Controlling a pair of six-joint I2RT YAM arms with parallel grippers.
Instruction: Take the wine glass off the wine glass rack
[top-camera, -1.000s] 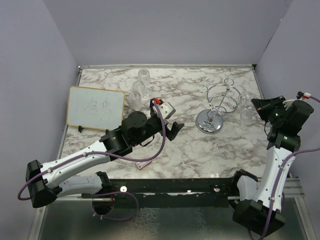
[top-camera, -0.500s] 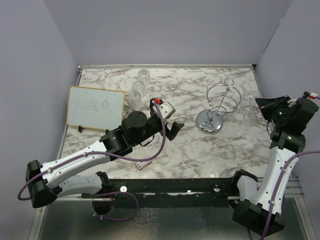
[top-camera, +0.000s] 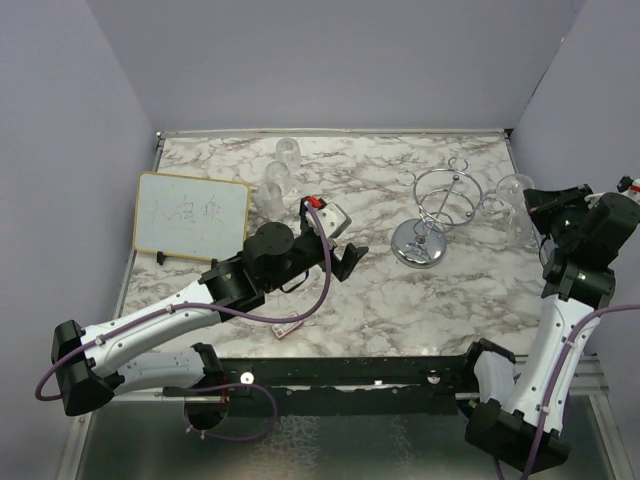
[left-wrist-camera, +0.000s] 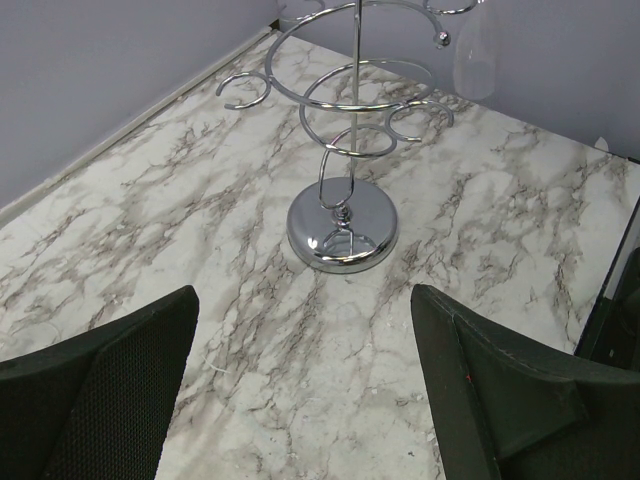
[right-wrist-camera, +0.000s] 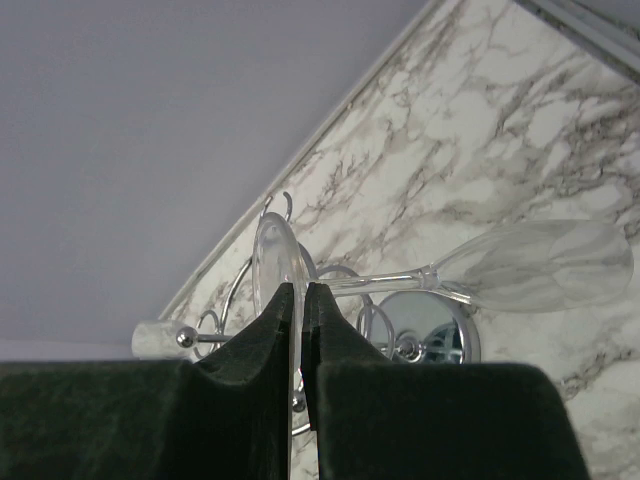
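The chrome wine glass rack (top-camera: 438, 205) stands at the back right on its round mirror base (top-camera: 418, 246); it also shows in the left wrist view (left-wrist-camera: 342, 225) and behind the fingers in the right wrist view (right-wrist-camera: 425, 325). My right gripper (top-camera: 537, 200) is shut on the round foot of the clear wine glass (right-wrist-camera: 540, 265), whose stem lies sideways. In the top view the glass (top-camera: 517, 205) hangs just right of the rack's ring, above the table. My left gripper (top-camera: 350, 262) is open and empty, high over the table left of the rack (left-wrist-camera: 303, 300).
A framed whiteboard (top-camera: 192, 214) stands at the left. Several clear glasses (top-camera: 277, 176) sit on the marble table (top-camera: 400, 300) at the back left. A small pink item (top-camera: 287, 327) lies near the front edge. Purple walls close in on the right and back.
My right gripper has moved right, away from the rack, carrying the wine glass with it. The left arm has not moved.
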